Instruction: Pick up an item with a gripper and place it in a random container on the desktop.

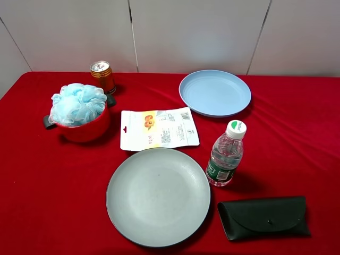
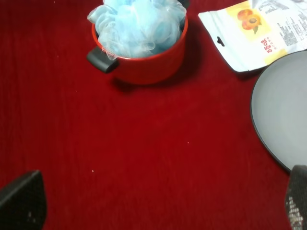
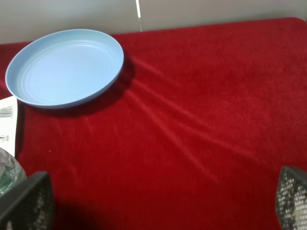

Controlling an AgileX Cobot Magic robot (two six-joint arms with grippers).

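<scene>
The light-blue mesh pouf (image 1: 78, 102) sits inside the small red pot (image 1: 87, 130) at the left of the red desktop (image 1: 42, 180), bulging above its rim. The left wrist view shows the pouf (image 2: 136, 24) in the pot (image 2: 148, 67), well ahead of my left gripper (image 2: 158, 206), which is open and empty above bare cloth. My right gripper (image 3: 158, 206) is also open and empty over the cloth, short of the light-blue plate (image 3: 64, 67). Neither arm shows in the exterior high view.
A gold can (image 1: 102, 76) stands behind the pot. A white snack pouch (image 1: 158, 128) lies mid-table, with a grey plate (image 1: 158, 196) in front of it. A light-blue plate (image 1: 214, 92), a water bottle (image 1: 226, 159) and a black glasses case (image 1: 264, 217) are on the right.
</scene>
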